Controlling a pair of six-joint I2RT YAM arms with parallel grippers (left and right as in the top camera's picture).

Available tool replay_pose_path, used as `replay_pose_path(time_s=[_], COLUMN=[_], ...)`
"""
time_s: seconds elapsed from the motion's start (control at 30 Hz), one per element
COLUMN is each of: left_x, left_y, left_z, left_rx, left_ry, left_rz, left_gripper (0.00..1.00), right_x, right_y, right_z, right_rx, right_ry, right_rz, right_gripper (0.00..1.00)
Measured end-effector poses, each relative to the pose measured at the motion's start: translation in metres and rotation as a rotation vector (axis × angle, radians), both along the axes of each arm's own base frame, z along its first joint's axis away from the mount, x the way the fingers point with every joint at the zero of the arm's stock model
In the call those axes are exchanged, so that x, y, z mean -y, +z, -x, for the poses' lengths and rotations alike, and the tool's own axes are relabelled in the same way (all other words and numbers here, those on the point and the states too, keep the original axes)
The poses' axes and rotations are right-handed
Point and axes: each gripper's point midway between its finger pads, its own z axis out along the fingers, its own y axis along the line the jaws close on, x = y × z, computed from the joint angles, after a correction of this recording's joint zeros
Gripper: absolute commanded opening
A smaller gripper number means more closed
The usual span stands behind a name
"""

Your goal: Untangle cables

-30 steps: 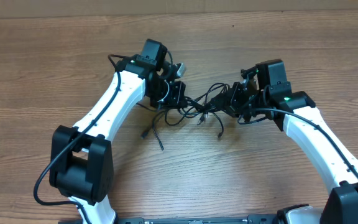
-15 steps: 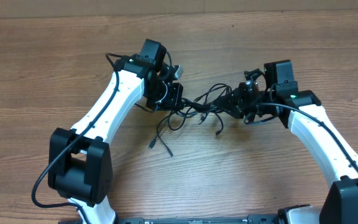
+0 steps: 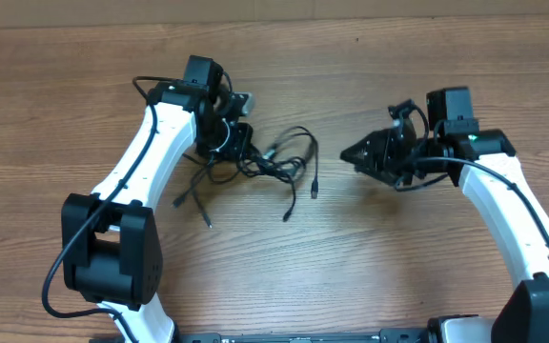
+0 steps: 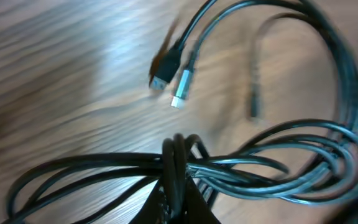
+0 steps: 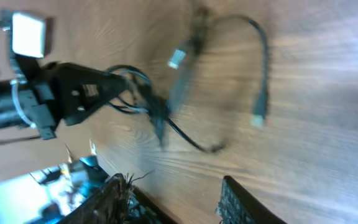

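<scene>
from overhead, the left claw (image 3: pixel 244 152) is closed on the cables (image 3: pixel 289 164), pinching the bunch at its left edge; the cables hang as a loose black tangle above the table (image 3: pixel 370 248), just right of that claw, with loops arching up and to the right and several loose ends trailing toward the near edge, a plug (image 3: pixel 315 191) hanging at the right side. the right claw (image 3: pixel 349 152) points left at the tangle from well apart, touching no cord, bare wood between them. in the left wrist view, which is blurred, a thick bunch of cords is squeezed upright between the left claw's fingers (image 4: pixel 188 208) at the bottom edge, with loops spreading left and right from the pinch; beyond it a black plug (image 4: pixel 161 76) and a silvery plug (image 4: pixel 180 92) hang side by side above the wood. in the right wrist view, also blurred, the right claw's two fingers (image 5: pixel 114 199) stand wide apart at the bottom edge with only table between them, holding nothing; across the wood the left claw grips the tangle, a pale-tipped plug (image 5: pixel 176 58) above it and another plug (image 5: pixel 257 118) at the end of a curved cord to the right
</scene>
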Motion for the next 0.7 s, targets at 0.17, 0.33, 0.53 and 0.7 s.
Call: replay_pose_path(time_s=[0.17, 0.33, 0.53, 0.7], left_x=[0.029, 0.051, 0.068, 0.073], left_y=[0.020, 0.040, 0.053, 0.057], left_z=[0.009, 0.010, 0.006, 0.005], left_rx=[0.043, 0.092, 0.110, 0.073], left_ry=[-0.159, -0.231, -0.230, -0.191], left_rz=[0.204, 0.357, 0.439, 0.464], left_gripper=[0.04, 0.04, 0.04, 0.04], right_x=[-0.021, -0.038, -0.056, -0.062], right_y=[0.016, 0.020, 0.020, 0.010], right_z=[-0.006, -0.004, 0.004, 0.011], right_rx=[0.120, 0.136, 0.124, 0.110], right_ry=[0.083, 0.111, 0.140, 0.147], right_rz=[-0.004, -0.018, -0.024, 0.046], right_gripper=[0.46, 0.46, 0.46, 0.38])
